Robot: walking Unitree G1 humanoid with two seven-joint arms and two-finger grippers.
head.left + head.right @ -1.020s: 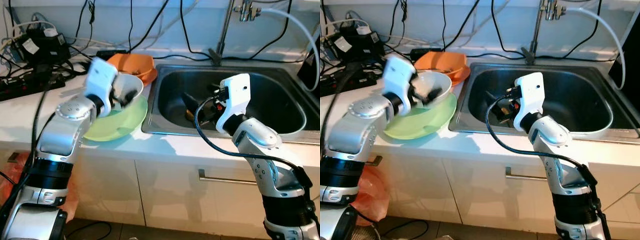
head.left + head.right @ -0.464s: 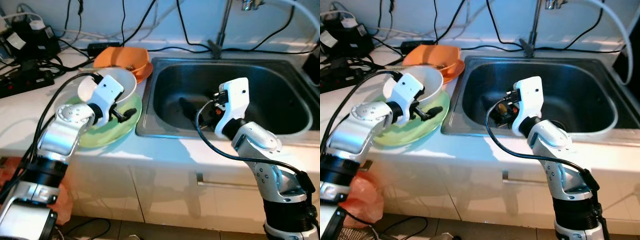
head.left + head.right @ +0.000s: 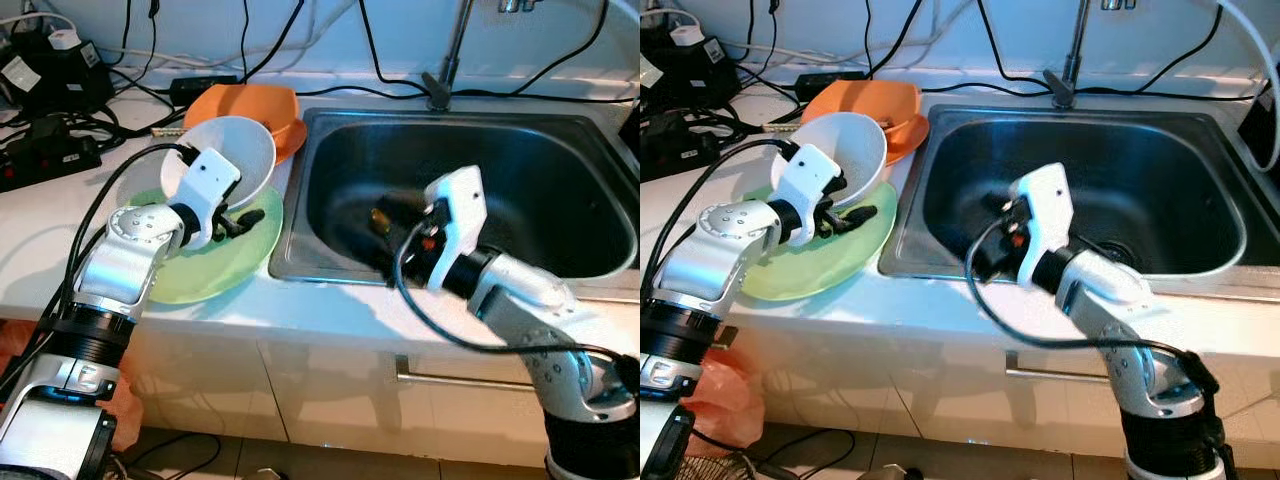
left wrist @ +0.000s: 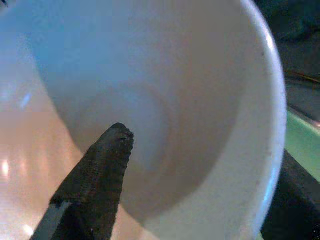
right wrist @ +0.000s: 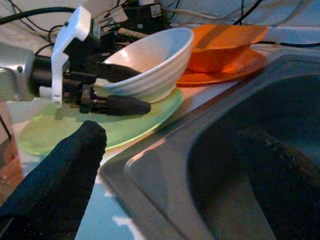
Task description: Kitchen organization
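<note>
I have my left gripper [image 3: 237, 213] on the white bowl [image 3: 225, 160]. One finger is inside the bowl and one is under its rim, with the jaws open around the rim. The bowl sits tilted on the green plate [image 3: 190, 270], on the counter [image 3: 30, 230] beside the sink [image 3: 560, 190]. An orange bowl [image 3: 250, 105] on an orange plate waits behind it.

My right gripper [image 5: 170, 165] hangs over the sink's near edge with its jaws wide and nothing in them.

I think the job is only partly done. The bowl looks nearly stacked, but my open left jaws are still around its rim. Something small lies in the sink; I cannot tell what.
</note>
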